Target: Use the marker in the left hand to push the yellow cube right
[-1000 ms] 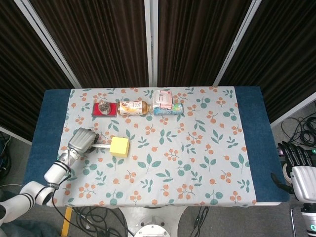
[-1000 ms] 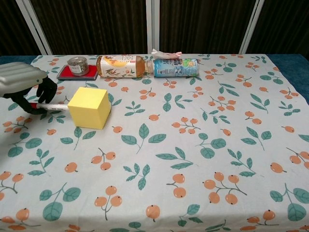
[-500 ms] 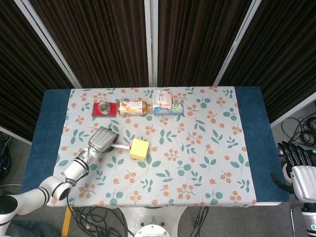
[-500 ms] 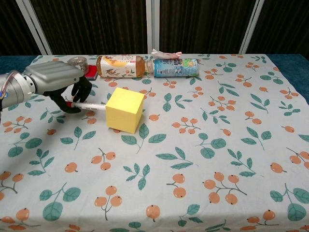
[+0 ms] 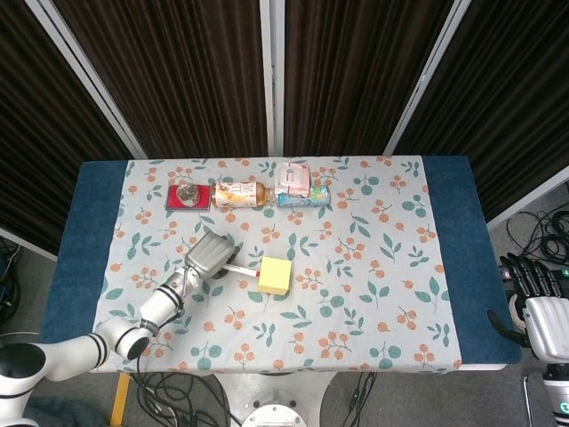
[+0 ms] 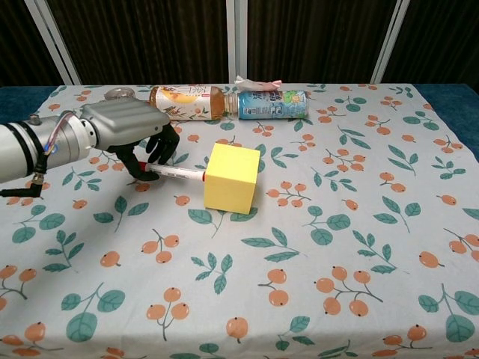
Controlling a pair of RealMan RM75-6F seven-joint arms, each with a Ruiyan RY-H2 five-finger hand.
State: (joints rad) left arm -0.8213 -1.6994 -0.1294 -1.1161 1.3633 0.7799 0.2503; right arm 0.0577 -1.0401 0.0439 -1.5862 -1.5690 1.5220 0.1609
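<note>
White marker (image 6: pixel 179 173) lies level, tip rightward against yellow cube (image 6: pixel 232 178).

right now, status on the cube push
Left hand grips marker, tip against yellow cube. Right hand idle off the table's edge, open. Cloth right of cube bare.

Cube (image 6: pixel 232 178) right of marker (image 6: pixel 179 173)

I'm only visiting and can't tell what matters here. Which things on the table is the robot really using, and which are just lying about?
In use:
- left hand
- marker
- yellow cube

Just lying about:
- tea bottle
- blue-label bottle
- pink packet
- small tin on a red tray
- right hand, off the table's edge
</note>
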